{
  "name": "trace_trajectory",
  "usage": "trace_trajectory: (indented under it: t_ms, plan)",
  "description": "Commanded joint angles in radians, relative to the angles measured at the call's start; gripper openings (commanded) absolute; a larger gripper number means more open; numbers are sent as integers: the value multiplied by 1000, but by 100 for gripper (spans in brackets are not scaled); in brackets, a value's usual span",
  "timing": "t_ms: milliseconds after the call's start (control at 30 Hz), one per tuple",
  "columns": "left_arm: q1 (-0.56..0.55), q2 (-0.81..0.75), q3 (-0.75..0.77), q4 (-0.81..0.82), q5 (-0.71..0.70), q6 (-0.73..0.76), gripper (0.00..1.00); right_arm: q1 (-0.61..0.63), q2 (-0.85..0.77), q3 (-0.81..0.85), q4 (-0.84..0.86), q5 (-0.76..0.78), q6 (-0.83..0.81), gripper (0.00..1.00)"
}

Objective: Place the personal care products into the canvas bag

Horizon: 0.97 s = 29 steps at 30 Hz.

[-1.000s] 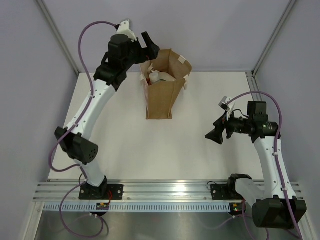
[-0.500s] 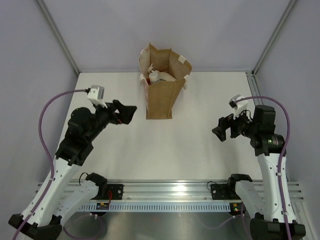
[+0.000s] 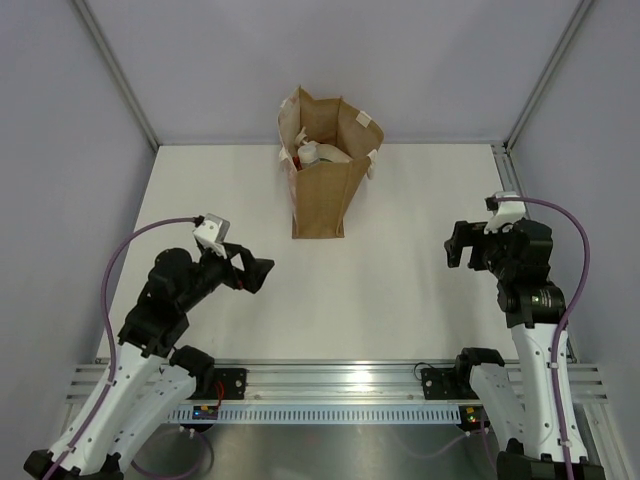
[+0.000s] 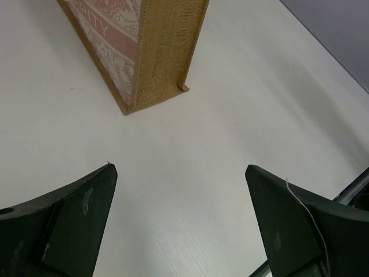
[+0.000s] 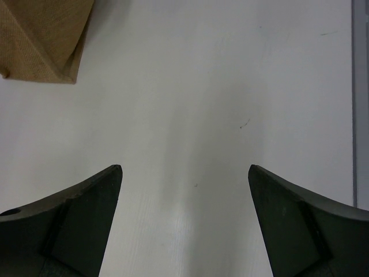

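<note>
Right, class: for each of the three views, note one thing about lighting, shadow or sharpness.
Top external: even, soft light, the canvas bag casting barely any shadow. Left wrist: the bag's weave is sharp, the left gripper dark with little detail. Right wrist: soft grey shading across the white table.

White arm links (image 3: 135, 385), black joints (image 3: 165, 290), purple cables (image 3: 140, 237), dark wedge-shaped tool fingers (image 4: 69, 225).

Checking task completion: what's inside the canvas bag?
The canvas bag holds a pale white-capped bottle near its top; anything beneath is hidden by the walls.
</note>
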Motion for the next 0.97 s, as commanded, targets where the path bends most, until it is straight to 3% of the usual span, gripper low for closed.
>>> trace_trajectory:
  t_ms: [0,933]
  plan:
    - [-3,8,4,-17,7,58,99,-4,-21,-9,101,134,80,100]
    - [-3,-41,-19,-59,-41,55,99,-10,-46,3,102,184,129,99]
